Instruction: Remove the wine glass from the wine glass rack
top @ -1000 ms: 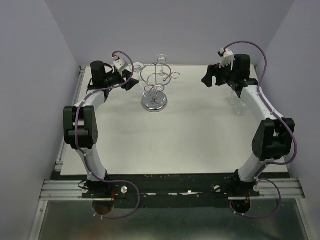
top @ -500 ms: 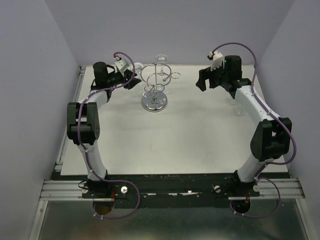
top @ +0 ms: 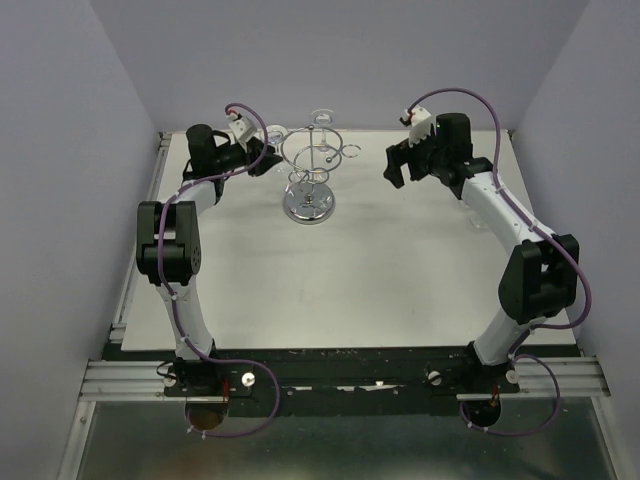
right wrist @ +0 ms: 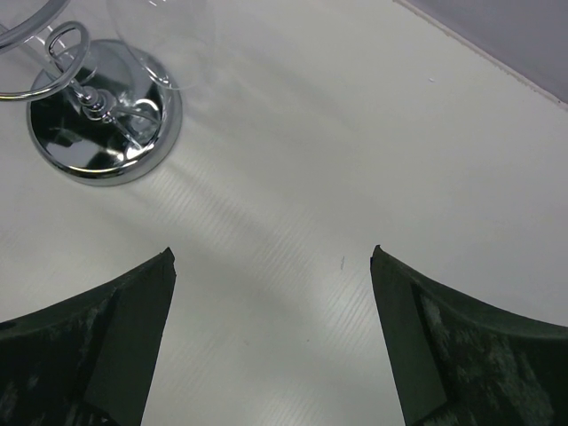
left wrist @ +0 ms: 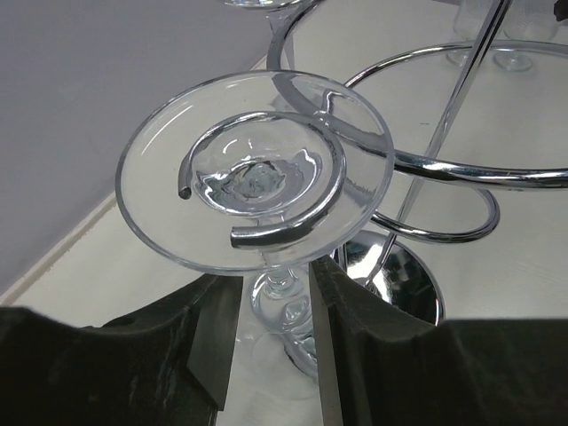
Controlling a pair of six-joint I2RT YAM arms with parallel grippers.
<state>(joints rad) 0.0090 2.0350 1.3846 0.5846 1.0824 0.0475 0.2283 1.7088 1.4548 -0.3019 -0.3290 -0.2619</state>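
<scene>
The wine glass (top: 274, 134) hangs upside down on the left side of the chrome wine glass rack (top: 309, 160). In the left wrist view its round foot (left wrist: 160, 177) rests on a looped ring and its stem (left wrist: 280, 288) drops between my fingers. My left gripper (top: 264, 153) (left wrist: 273, 284) is closing around the stem just under the foot. My right gripper (top: 398, 166) (right wrist: 271, 257) is wide open and empty, hovering right of the rack. The rack's mirrored disc base (right wrist: 102, 133) shows at the upper left of the right wrist view.
The ring on the rack's right side is empty. A further foot (top: 322, 116) sits on the rack's back ring. Clear glasses (top: 478, 218) stand on the table under my right forearm. Walls close in at the back and both sides.
My left gripper has partly closed at the hanging glass. My right gripper has swung left towards the rack.
</scene>
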